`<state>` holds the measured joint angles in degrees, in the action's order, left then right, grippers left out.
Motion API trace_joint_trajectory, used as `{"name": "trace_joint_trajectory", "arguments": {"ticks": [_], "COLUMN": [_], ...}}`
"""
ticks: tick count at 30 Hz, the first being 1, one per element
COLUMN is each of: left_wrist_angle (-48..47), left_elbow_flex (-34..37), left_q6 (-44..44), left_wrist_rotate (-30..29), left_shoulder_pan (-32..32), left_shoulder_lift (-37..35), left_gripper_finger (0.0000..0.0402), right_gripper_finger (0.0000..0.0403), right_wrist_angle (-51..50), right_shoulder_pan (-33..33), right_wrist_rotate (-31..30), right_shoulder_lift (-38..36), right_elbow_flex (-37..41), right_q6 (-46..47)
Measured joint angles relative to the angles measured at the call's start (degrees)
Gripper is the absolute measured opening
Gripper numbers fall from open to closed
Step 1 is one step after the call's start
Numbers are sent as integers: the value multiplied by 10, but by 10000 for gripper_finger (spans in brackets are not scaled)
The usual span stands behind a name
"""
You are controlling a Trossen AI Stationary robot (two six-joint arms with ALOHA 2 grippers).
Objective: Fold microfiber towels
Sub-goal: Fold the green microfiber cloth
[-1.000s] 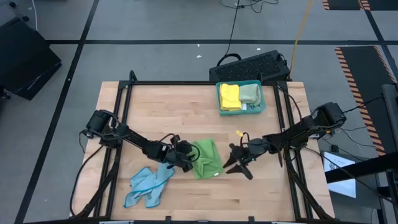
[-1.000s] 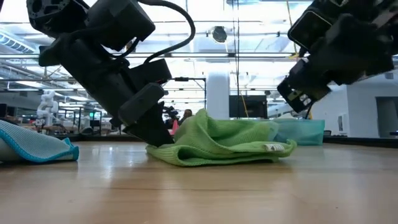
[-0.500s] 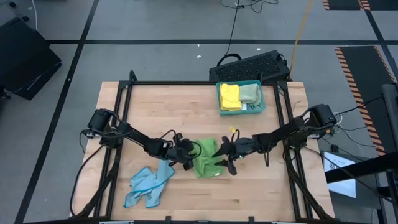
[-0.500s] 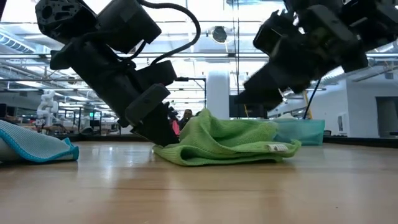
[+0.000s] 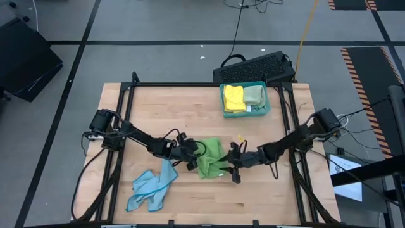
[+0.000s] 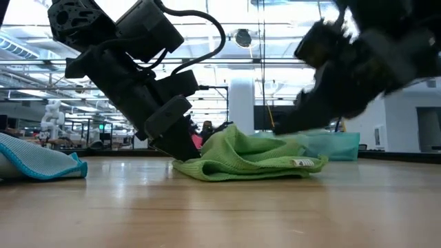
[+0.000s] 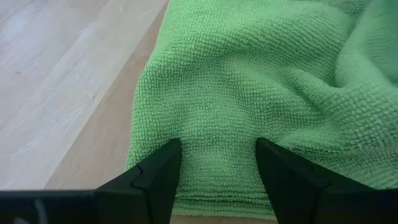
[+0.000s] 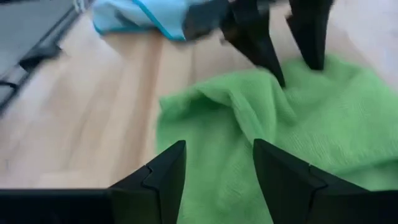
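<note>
Green microfiber, a bright green towel (image 5: 209, 158), lies rumpled near the middle of the wooden table (image 5: 164, 114) in the high view, and we see both arms reaching in to it from opposite sides. Our left gripper (image 5: 190, 159) meets the towel's left edge; our right gripper (image 5: 233, 166) sits at its right edge. A light blue towel (image 5: 150, 189) lies crumpled off to the left, near the front edge, and a teal tray (image 5: 264, 106) at the back holds a yellow towel (image 5: 233, 97) and a pale green towel (image 5: 254, 95).

From the low view, we see the left gripper (image 6: 180, 146) pressed down at the towel's (image 6: 248, 160) left end, with the right gripper (image 6: 289, 128) blurred above its right part.

Through the left wrist view, our 2 fingers (image 7: 158, 174) stand apart, their tips resting on the towel (image 7: 261, 87) near its layered edge, nothing pinched between them.

Through the right wrist view, the right fingers (image 8: 161, 174) are also spread, hovering over the towel (image 8: 298, 124), with the left gripper's tips (image 8: 273, 43) planted on its far edge and the blue towel (image 8: 143, 15) beyond.
</note>
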<state>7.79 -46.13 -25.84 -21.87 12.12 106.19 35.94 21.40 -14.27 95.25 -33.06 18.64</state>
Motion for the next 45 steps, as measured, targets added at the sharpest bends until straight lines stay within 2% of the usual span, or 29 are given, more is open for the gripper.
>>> {"name": "trace_joint_trajectory", "arguments": {"ticks": [6, 11, 15, 19, 25, 27, 34, 37, 43, 45], "left_wrist_angle": [0, 2, 3, 5, 8, 8, 7, 7, 15, 22], "left_elbow_flex": [0, 0, 0, 1, 1, 1, 1, 1, 1, 1], "left_q6": [1, 1, 2, 2, 2, 3, 5, 6, 20, 29], "left_wrist_rotate": [0, 0, 0, -1, -2, -2, -2, -3, -4, -5], "left_shoulder_pan": [0, 0, 0, 0, -1, -1, -1, -1, -3, -3], "left_shoulder_lift": [0, 0, 0, 0, 1, 1, 1, 1, 1, -2], "left_gripper_finger": [214, 214, 214, 214, 214, 214, 214, 214, 214, 214], "right_gripper_finger": [190, 207, 206, 166, 37, 10, 4, 6, 8, 9], "right_wrist_angle": [-67, -92, -62, -59, -57, -68, -158, -190, -241, -245], "right_shoulder_pan": [17, 16, 14, 12, 12, 12, 12, 12, 19, 19], "right_wrist_rotate": [-67, -65, -51, -48, -32, -29, -33, 1, 33, 71], "right_shoulder_lift": [-34, -9, 13, 16, 14, 0, -114, -155, -183, -182], "right_elbow_flex": [-1, -1, -1, 0, 0, 0, -1, -1, -1, 0], "right_q6": [28, 89, 101, 106, 79, 56, -15, -27, -80, -89]}}
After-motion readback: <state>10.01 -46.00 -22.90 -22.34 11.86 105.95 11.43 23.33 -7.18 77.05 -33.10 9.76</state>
